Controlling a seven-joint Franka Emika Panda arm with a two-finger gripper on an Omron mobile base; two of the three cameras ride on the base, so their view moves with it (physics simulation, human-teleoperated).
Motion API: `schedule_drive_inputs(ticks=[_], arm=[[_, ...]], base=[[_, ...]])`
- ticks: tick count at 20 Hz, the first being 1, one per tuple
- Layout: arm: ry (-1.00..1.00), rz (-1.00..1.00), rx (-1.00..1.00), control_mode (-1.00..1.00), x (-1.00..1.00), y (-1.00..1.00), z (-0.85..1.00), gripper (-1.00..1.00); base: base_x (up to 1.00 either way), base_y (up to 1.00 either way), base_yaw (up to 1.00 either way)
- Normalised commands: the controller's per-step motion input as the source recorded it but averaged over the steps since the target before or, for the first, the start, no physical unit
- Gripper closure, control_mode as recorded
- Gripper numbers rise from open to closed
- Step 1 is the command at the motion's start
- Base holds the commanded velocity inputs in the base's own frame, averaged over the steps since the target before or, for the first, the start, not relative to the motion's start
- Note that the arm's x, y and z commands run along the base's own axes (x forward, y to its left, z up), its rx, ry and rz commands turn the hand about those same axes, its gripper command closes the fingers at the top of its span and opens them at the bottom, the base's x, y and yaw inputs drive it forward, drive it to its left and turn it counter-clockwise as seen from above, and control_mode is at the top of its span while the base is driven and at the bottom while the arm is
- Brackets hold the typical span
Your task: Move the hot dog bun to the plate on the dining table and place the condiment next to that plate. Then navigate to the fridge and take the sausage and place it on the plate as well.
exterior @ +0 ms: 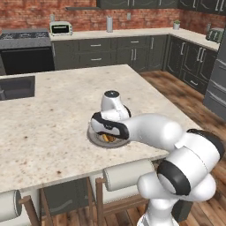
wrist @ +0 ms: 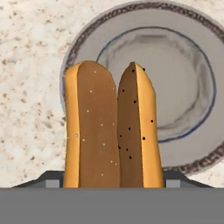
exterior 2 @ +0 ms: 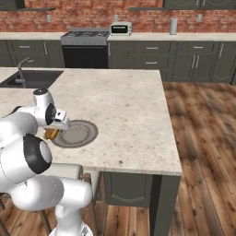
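- no readable labels or writing anywhere
- hand view: fingers [wrist: 113, 179] pinching the hot dog bun [wrist: 109, 127] above the plate [wrist: 183, 87]
- right base view adds the bench [exterior 2: 124, 110], sink [exterior 2: 27, 78]

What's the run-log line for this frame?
stage: bun to plate | claw: shut on hot dog bun | position: over plate rim, island counter | released: no

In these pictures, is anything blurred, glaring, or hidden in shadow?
Hand view: the bun is sharp and evenly lit, and the plate shows soft grey shading. Left base view: the arm covers most of the plate. Right base view: flat light, no glare on the counter.
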Motion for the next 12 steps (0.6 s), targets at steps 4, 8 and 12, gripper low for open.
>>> schedule_drive_inputs(ticks=[4,8,12], arm=[[0.09,0.0,0.0,-1.0,0.46,0.04,-0.39,1.0],[0.01,0.0,0.0,-1.0,0.29,0.0,-0.19,1.0],[0.0,0.0,0.0,-1.0,0.0,0.0,-0.19,1.0]], base=[[0.0,0.0,0.0],[0.0,0.0,0.0],[0.0,0.0,0.0]])
